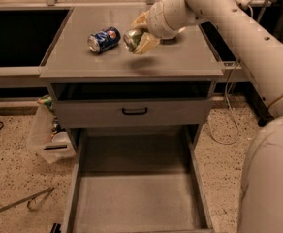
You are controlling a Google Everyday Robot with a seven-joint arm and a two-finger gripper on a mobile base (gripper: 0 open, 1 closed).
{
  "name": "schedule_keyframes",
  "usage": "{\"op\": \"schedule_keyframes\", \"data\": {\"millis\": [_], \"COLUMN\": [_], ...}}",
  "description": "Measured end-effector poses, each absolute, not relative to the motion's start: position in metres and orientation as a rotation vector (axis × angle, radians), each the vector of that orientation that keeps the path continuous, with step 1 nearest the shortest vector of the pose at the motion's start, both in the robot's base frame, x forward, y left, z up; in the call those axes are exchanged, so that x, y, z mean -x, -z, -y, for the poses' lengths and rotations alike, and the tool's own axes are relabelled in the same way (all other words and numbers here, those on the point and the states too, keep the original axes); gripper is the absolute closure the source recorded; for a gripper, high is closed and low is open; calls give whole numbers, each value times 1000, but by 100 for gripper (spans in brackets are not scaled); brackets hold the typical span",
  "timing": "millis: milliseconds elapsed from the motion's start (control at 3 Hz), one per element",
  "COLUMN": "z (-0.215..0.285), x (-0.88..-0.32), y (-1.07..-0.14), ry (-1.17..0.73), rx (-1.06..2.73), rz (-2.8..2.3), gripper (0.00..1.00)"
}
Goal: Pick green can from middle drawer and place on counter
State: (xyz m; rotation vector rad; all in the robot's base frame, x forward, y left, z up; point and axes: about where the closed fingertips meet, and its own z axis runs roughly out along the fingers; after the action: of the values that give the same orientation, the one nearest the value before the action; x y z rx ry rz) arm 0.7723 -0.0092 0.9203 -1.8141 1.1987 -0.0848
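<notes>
Items I log on my feed, left to right:

- Pale plastic item [47, 136] on the speckled floor beside the cabinet; I cannot tell what it is.
- Blue-and-white can [104, 39], on its side on the counter [185, 58], left of centre.
- Green can [132, 39], tilted, just right of the blue one and apart from it. It is held a little above the counter, with its shadow [142, 62] below.
- Gripper [139, 33], over mid-counter, fingers [149, 42] pinching the green can.
- Drawer front [134, 111] with black handle [134, 110], below the counter edge.
- Middle drawer [136, 198], pulled out at the bottom, floor bare.
- Arm [238, 30], reaching in from the right.
- Cable [227, 123], hanging at the cabinet's right side.
</notes>
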Motion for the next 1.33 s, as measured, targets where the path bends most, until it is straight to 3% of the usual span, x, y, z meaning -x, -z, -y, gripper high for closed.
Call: {"op": "schedule_keyframes", "data": {"millis": [333, 667, 1333], "z": [10, -1, -1], "x": [-779, -774, -774], "y": [-883, -861, -864], "ry": [-5, -125, -125], "rx": [1815, 1847, 1847], "rz": [-1288, -1291, -1291], "gripper": [100, 83, 36]}}
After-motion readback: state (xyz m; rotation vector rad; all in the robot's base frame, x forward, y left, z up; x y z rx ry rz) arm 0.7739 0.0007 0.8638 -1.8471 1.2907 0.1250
